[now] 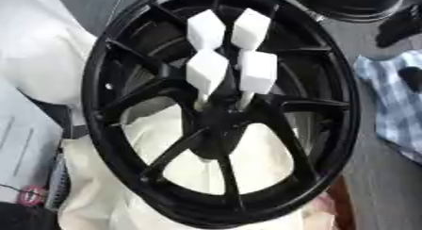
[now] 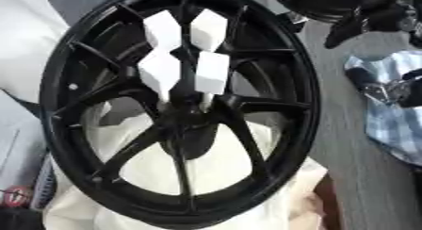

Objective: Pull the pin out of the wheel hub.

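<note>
The black wheel [image 1: 221, 106] stands tilted before me, propped on white cloth [image 1: 255, 158]. Four white block-headed pins [image 1: 206, 69] stick out of its hub [image 1: 218, 118], clustered toward 12 o'clock from the centre. My right hand shows at the upper right of both views; my left shows in neither, so I cannot tell how its fingers stand. I judge the pull should start by closing round one white head and drawing straight along its shaft, without twisting. No writing or brand is readable.

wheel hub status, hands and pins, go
Only the right hand in view. Wheel hub black, tilted, four white-headed pins seated at centre. Nothing blocking the pins.
</note>
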